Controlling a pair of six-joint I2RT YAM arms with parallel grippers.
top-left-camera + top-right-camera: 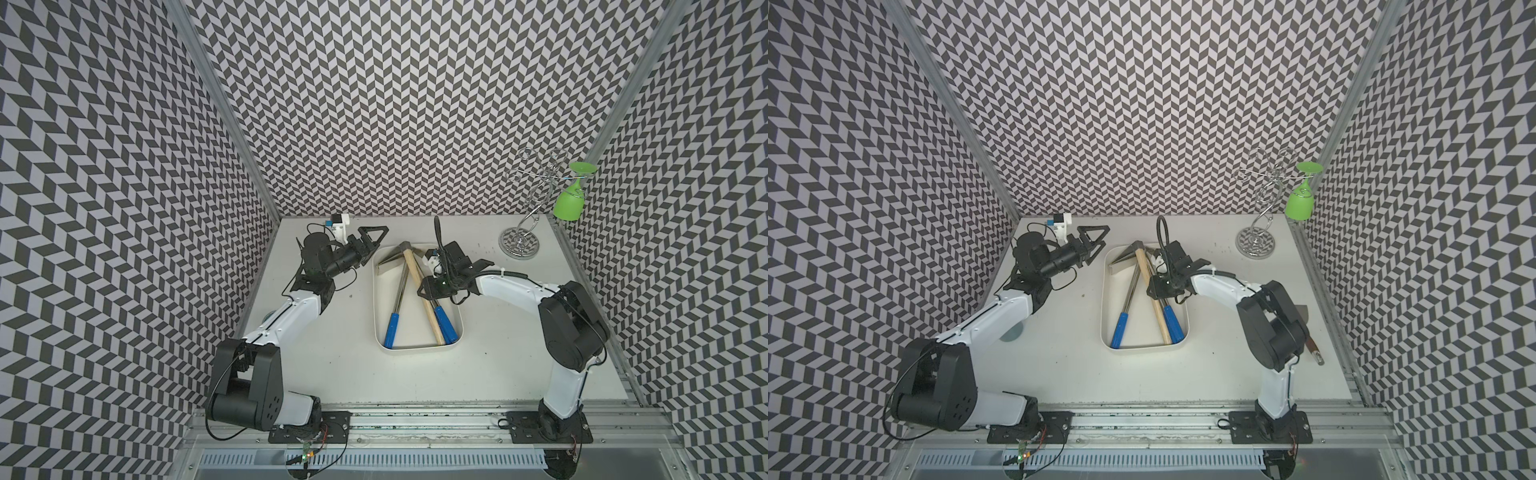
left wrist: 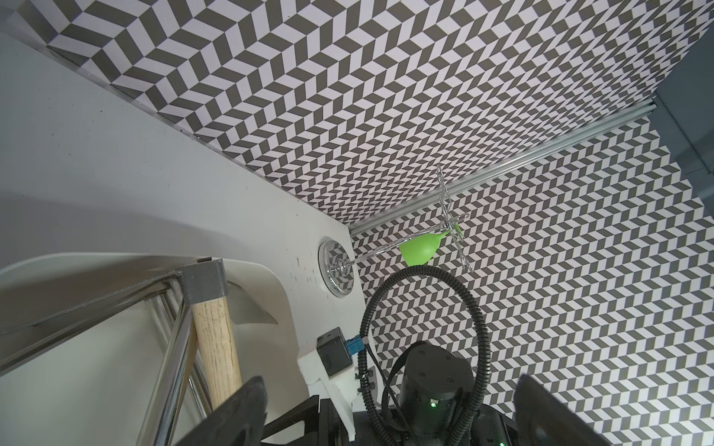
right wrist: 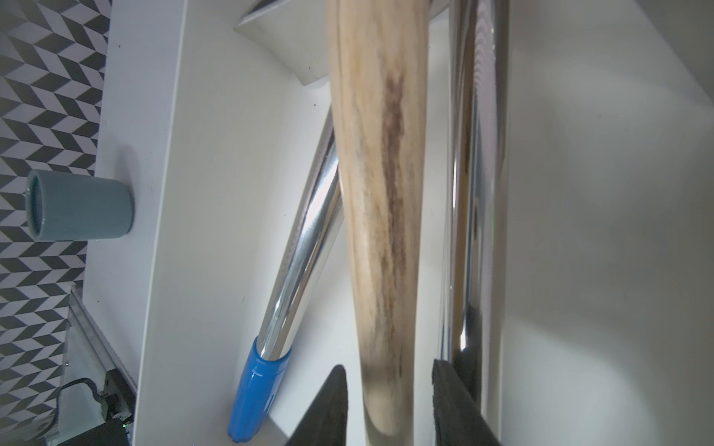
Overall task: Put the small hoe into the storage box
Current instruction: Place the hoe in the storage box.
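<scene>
Wood, pale and grain-streaked, is passing between the black jaws of my right pincer (image 3: pixel 386 365). They are standing apart, a sliver of gap showing on each side of the round handle. The small hoe (image 1: pixel 432 322) is lying inside the storage box (image 1: pixel 376 307), a smooth cream tray with rounded corners. Its grey head is at the box's far end, and its handle is crossing a mirror-bright chrome shaft (image 3: pixel 309 231). My left pincer (image 1: pixel 372 245) is hanging wide apart just outside the box's far left corner.

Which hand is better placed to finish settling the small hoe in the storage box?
Right: the right hand straddles the wooden handle of the small hoe over the storage box; the left hand hangs open beside it.
</scene>
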